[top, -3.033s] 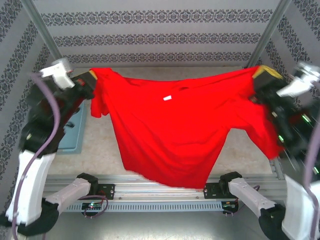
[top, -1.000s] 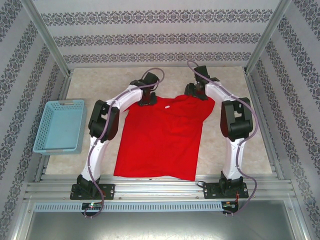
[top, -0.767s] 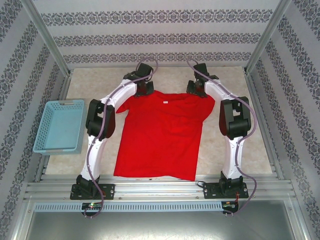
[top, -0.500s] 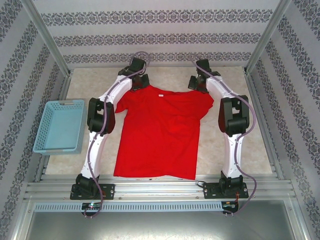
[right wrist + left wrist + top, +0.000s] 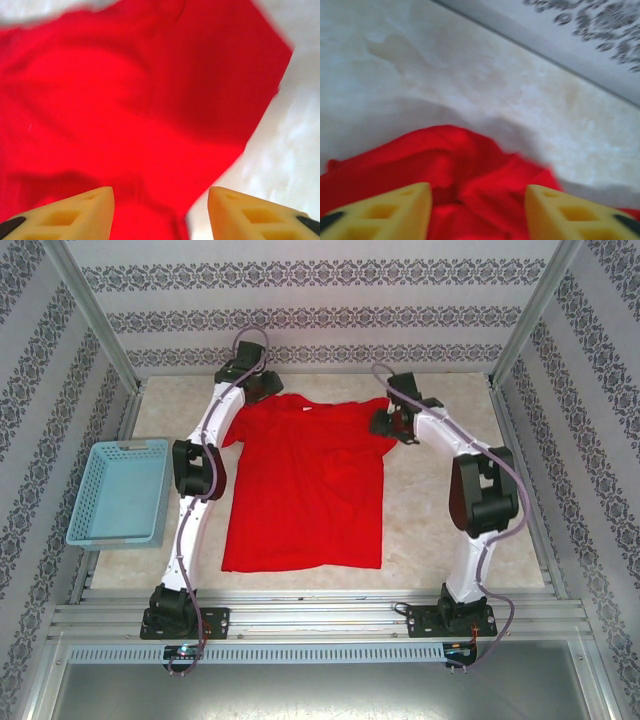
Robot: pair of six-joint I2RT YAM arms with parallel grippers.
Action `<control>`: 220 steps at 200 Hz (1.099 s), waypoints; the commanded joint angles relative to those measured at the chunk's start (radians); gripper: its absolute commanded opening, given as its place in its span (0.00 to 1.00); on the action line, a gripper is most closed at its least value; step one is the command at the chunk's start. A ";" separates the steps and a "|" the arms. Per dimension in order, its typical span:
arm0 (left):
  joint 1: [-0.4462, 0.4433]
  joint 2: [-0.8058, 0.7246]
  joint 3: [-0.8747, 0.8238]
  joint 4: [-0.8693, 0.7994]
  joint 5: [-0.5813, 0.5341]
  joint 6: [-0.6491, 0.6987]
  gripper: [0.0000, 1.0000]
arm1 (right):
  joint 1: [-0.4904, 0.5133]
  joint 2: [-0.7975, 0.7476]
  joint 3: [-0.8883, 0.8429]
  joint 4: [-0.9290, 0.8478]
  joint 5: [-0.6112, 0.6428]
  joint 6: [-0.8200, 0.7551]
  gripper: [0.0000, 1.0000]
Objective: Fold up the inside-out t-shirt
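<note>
**Top view.** The inside-out t-shirt (image 5: 300,480) lies spread flat on the tabletop (image 5: 440,520), with its collar toward the far wall and its hem toward your arm bases. Your left gripper (image 5: 258,386) sits at the shirt's far shoulder on the left arm's side. Your right gripper (image 5: 388,424) sits at the opposite sleeve.

**Left wrist view.** The jaws stand spread, with bunched red cloth lying between them.

**Right wrist view.** The jaws stand spread above the sleeve and clamp nothing.

A light blue basket (image 5: 118,446) rests left of the shirt, apart from it.
</note>
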 commanded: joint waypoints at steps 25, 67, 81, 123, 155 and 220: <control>-0.075 -0.315 -0.293 -0.217 -0.130 0.136 0.72 | 0.149 -0.226 -0.327 0.072 -0.021 0.105 0.57; -0.113 -0.704 -1.046 0.173 -0.110 0.068 0.82 | 0.201 -0.214 -0.439 0.122 -0.072 0.235 0.60; -0.112 -0.763 -1.184 0.236 -0.101 0.036 0.82 | 0.192 -0.194 -0.444 0.132 -0.070 0.252 0.63; -0.116 -0.824 -1.445 0.375 -0.034 -0.022 0.82 | 0.130 -0.119 -0.425 0.147 -0.091 0.288 0.67; -0.146 -0.801 -1.516 0.433 -0.002 -0.053 0.82 | 0.048 -0.090 -0.458 0.188 -0.119 0.336 0.67; -0.279 -0.787 -1.398 0.340 -0.052 -0.036 0.83 | -0.089 -0.126 -0.391 0.148 -0.138 0.282 0.67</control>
